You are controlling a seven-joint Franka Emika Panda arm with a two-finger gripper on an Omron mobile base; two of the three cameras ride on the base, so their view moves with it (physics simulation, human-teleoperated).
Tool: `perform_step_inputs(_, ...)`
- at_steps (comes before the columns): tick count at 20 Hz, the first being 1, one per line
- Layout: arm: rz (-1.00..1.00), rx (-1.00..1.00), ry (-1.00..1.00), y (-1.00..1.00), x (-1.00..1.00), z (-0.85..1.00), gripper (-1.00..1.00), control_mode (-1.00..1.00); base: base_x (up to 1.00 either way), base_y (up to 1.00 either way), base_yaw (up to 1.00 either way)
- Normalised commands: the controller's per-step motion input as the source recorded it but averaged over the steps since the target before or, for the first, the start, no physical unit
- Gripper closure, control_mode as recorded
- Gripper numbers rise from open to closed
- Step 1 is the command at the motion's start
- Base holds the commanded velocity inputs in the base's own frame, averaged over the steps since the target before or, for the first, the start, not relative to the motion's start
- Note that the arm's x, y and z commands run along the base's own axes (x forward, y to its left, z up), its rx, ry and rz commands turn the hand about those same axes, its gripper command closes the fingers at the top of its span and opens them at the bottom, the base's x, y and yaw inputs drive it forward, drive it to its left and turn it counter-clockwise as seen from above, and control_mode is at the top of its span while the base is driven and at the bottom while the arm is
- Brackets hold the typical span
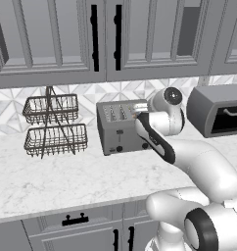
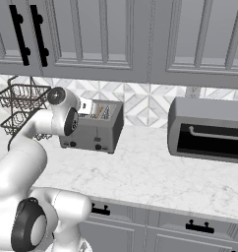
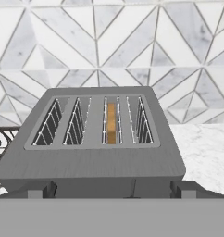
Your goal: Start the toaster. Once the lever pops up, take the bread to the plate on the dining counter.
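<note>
The toaster (image 1: 121, 126) stood on the marble tabletop (image 1: 66, 176) against the tiled wall, a two-tier wire basket (image 1: 54, 125) just beside it on one side and a larger toaster oven (image 2: 209, 129) well apart on the other. From the hand view, the bread (image 3: 111, 123) sat down in the third slot counted from that view's left, only its golden top edge showing among the wires. The arm was reaching over the toaster's front, with the claw (image 2: 85, 106) held above the front edge and standing wide apart, gripping nothing. Two dark fingertips (image 3: 189, 190) barely rose at the bottom of the hand view, on either side of the toaster's front. The step in hand looked to be waiting for the lever to pop up, then taking the bread out. Done well, it would mean holding the claw open above the toaster until the bread popped up, then gripping it and lifting it straight out. A sideways shove might slide the toaster toward the basket.
</note>
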Motion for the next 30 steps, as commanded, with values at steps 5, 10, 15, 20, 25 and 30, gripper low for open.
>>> perform_step_inputs(5,0.0,0.0,0.0,0.0,0.0,0.0,-1.0,-1.0,0.0,0.0,0.0)
perform_step_inputs(10,0.0,0.0,0.0,0.0,0.0,0.0,-1.0,-1.0,0.0,0.0,0.0)
perform_step_inputs(15,0.0,0.0,0.0,0.0,0.0,0.0,-1.0,-1.0,0.0,0.0,0.0)
perform_step_inputs(20,0.0,0.0,0.0,0.0,0.0,0.0,-1.0,-1.0,0.0,0.0,0.0)
perform_step_inputs(25,0.0,0.0,0.0,0.0,0.0,0.0,-1.0,-1.0,0.0,0.0,0.0)
perform_step_inputs(30,0.0,0.0,0.0,0.0,0.0,0.0,-1.0,-1.0,0.0,0.0,0.0)
